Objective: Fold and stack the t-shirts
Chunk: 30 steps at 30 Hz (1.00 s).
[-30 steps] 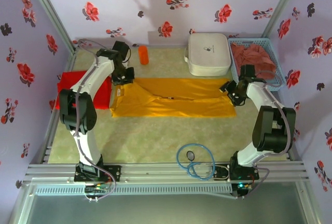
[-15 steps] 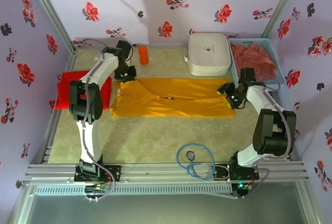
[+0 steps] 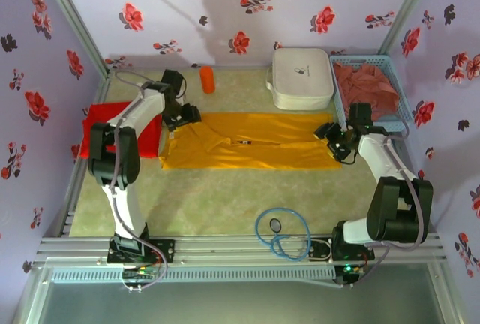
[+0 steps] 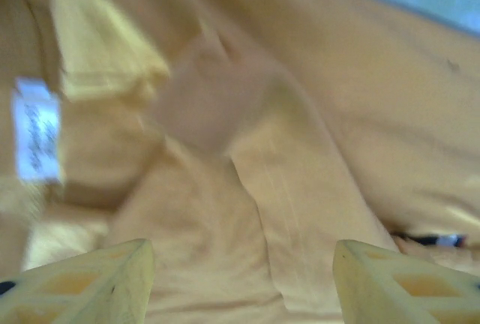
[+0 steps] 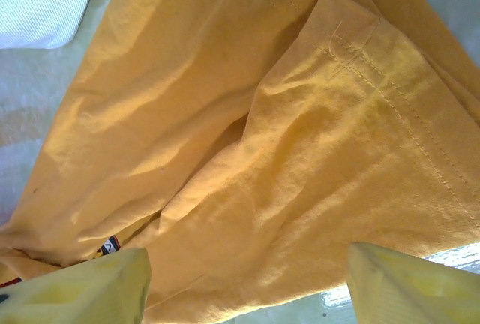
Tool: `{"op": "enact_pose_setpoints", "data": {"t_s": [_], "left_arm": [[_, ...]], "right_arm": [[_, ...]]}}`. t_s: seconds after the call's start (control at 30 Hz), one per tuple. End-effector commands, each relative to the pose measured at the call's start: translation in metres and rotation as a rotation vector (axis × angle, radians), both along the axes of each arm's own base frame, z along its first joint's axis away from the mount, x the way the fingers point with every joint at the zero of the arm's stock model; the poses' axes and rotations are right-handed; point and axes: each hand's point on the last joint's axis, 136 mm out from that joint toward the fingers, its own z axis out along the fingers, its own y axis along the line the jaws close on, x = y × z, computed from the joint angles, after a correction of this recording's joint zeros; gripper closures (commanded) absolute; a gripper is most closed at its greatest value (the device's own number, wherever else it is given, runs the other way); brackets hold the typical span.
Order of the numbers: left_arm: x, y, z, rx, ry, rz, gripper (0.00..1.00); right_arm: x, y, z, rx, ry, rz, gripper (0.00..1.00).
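From above, the left fingers (image 3: 187, 115) stand apart at the collar end of the golden-yellow t-shirt (image 3: 255, 144) flat on the bench (image 3: 217, 196), the right fingers (image 3: 335, 142) apart at its hem end (the red t-shirt (image 3: 124, 130) lies just outboard of the left ones). At the left wrist, yellow cloth and a white label (image 4: 34, 129) lie beyond the tips, nothing clamped. At the right wrist, the stitched hem lies likewise.

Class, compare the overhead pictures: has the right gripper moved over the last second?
Yes, slightly. The right gripper has slid toward the table's near edge, away from the white case, staying over the yellow t-shirt.
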Motion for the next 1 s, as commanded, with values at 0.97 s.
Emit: {"op": "enact_pose_setpoints", "data": {"t_s": [0.97], "left_arm": [[0.002,-0.083,-0.025,-0.189,-0.089,0.068,0.41]], "right_arm": [[-0.002,0.004,-0.002,-0.015,0.012,0.034,0.31]]}}
